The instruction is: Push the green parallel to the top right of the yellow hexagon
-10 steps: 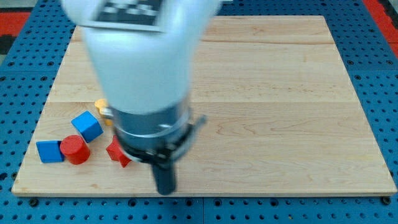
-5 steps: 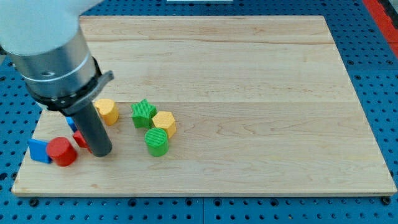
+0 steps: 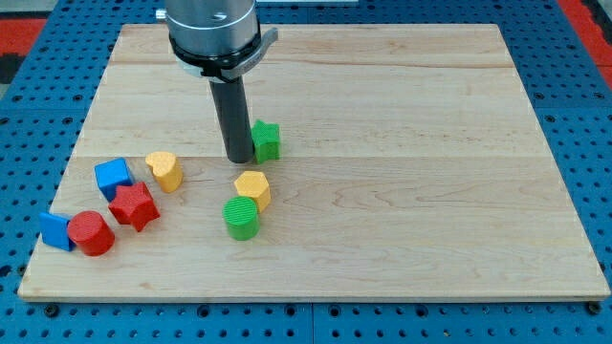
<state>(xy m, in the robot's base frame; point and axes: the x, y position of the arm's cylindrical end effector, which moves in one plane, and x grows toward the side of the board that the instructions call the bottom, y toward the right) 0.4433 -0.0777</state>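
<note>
You are looking at a bright, evenly lit scene: soft light from above washes the pale wooden board (image 3: 402,143) with no hard glare. Shadows stay short and faint, a thin dark rim hugging the base of the yellow hexagon (image 3: 252,188), the green cylinder (image 3: 242,218) and the red star (image 3: 133,205). The dark rod shows a dull sheen down its length to my tip (image 3: 238,159). Focus holds sharp across the board, grain lines crisp; only the arm's housing at the view's top looks slightly soft.

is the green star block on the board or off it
On. The green star block sits on the wooden board, at my tip's right, above the yellow hexagon block.
</note>
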